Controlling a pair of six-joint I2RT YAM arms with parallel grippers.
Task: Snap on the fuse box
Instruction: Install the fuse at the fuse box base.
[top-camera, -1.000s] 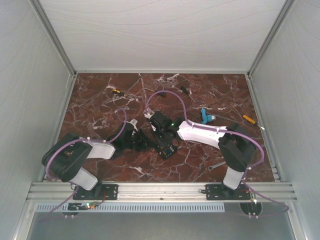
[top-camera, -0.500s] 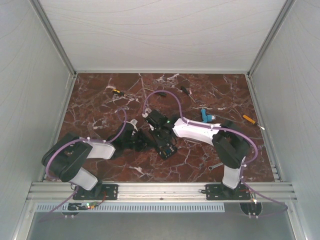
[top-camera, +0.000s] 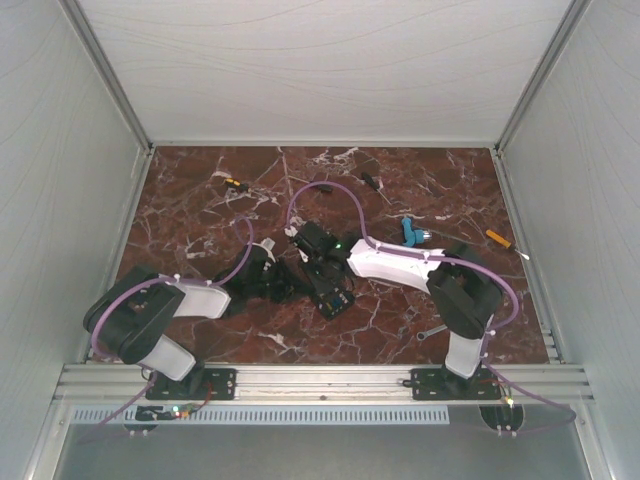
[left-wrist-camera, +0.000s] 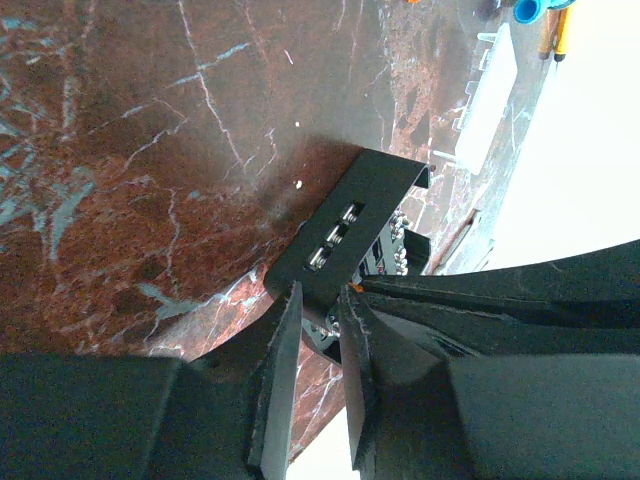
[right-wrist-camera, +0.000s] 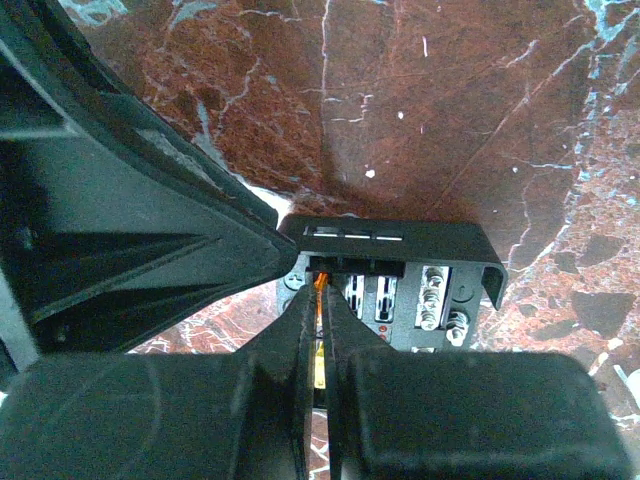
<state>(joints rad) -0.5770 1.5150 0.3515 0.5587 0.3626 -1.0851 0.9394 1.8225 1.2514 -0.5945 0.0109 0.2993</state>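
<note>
Mid-task: left gripper (left-wrist-camera: 320, 302) pinches the fuse box (left-wrist-camera: 340, 230) wall on the desk (top-camera: 200, 200); right gripper (right-wrist-camera: 318, 300) squeezes a thin orange fuse (right-wrist-camera: 319, 287) at its slots. Looks unseated, lid unseen.

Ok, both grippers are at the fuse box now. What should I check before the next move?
1. Left gripper bracing the fuse box: ok, its fingers pinch the box's near wall.
2. Right gripper free to fetch the lid: not ok, it is shut on an orange piece inside the box.
3. Lid on the box: not ok, the fuse slots look bare, and no view shows a lid I can identify.
4. Box flat on the table: cannot tell.
5. Clearance between the two grippers: cannot tell, they sit very close together.
</note>
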